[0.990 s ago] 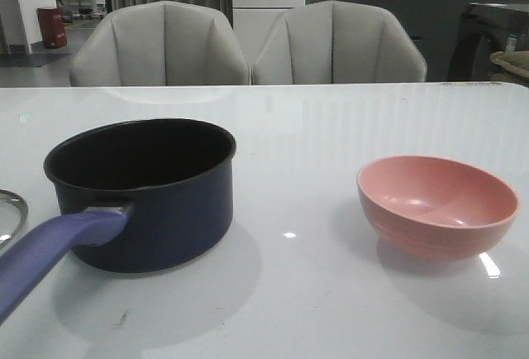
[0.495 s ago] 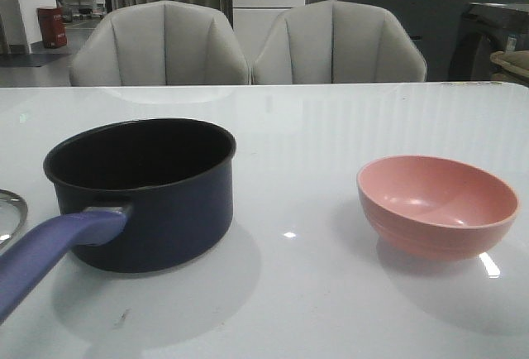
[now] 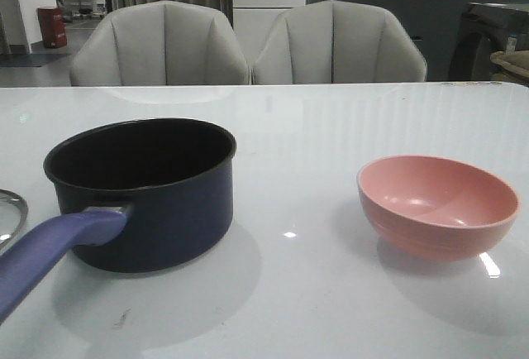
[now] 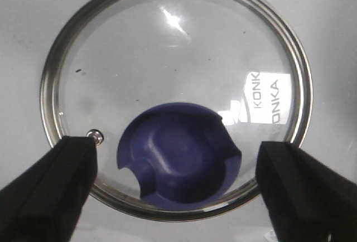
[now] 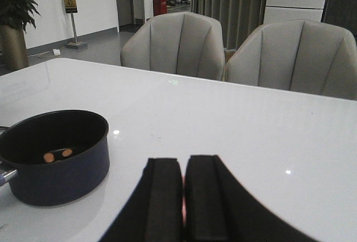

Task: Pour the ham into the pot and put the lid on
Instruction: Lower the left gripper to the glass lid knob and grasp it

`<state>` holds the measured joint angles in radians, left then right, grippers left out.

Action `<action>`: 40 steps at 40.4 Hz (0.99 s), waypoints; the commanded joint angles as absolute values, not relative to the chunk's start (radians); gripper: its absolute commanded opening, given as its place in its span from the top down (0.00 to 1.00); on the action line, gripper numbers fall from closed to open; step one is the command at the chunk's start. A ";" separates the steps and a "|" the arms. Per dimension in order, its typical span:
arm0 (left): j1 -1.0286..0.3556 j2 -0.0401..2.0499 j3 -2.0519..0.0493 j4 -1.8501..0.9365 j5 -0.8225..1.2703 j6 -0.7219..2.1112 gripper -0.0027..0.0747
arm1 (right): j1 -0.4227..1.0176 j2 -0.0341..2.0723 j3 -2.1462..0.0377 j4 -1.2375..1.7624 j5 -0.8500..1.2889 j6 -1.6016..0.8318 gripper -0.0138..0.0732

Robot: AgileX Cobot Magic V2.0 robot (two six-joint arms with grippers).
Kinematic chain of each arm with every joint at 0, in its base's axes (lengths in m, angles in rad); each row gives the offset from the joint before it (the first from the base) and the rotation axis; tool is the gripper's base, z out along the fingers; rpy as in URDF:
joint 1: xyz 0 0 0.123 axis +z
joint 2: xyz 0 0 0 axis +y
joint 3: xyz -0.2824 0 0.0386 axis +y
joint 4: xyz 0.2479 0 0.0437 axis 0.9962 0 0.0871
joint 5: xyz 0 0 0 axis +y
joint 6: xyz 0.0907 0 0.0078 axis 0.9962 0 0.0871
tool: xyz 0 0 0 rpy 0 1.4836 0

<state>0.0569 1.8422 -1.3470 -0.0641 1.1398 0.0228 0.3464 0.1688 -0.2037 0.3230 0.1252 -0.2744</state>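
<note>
Round glass lid with metal rim (image 4: 167, 58): rigid, smooth, breakable; judged best taken by its purple-blue knob (image 4: 178, 153). Left end effector (image 4: 178, 189) spread wide above it; right end effector (image 5: 183, 197) pressed together.

Soft indoor light, small glare spots on the glossy counter (image 3: 331, 127), faint shadow beneath the pot (image 3: 153, 193), slightly hazy focus perhaps.

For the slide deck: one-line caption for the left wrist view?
Open left gripper poised over the glass lid, fingers either side of its blue knob.
</note>
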 commanded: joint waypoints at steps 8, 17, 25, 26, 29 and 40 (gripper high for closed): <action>0.056 1.850 -1.378 -0.071 1.147 0.039 0.17 | 0.347 0.177 -0.230 0.325 0.042 -0.282 0.63; 0.056 1.883 -1.378 -0.075 1.151 0.040 0.17 | 0.347 0.177 -0.230 0.325 0.042 -0.282 0.63; 0.056 1.887 -1.378 -0.075 1.145 0.040 0.17 | 0.347 0.177 -0.230 0.325 0.042 -0.282 0.63; 0.056 1.889 -1.378 -0.075 1.142 0.040 0.17 | 0.347 0.177 -0.230 0.325 0.042 -0.282 0.63; 0.056 1.894 -1.378 -0.075 1.142 0.040 0.17 | 0.347 0.177 -0.230 0.325 0.042 -0.282 0.63; 0.056 1.910 -1.378 -0.075 1.147 0.040 0.20 | 0.347 0.177 -0.230 0.325 0.042 -0.282 0.63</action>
<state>0.0569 1.9473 -1.3517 -0.0659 1.1379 0.0407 0.3464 0.1688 -0.2037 0.3230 0.1252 -0.2744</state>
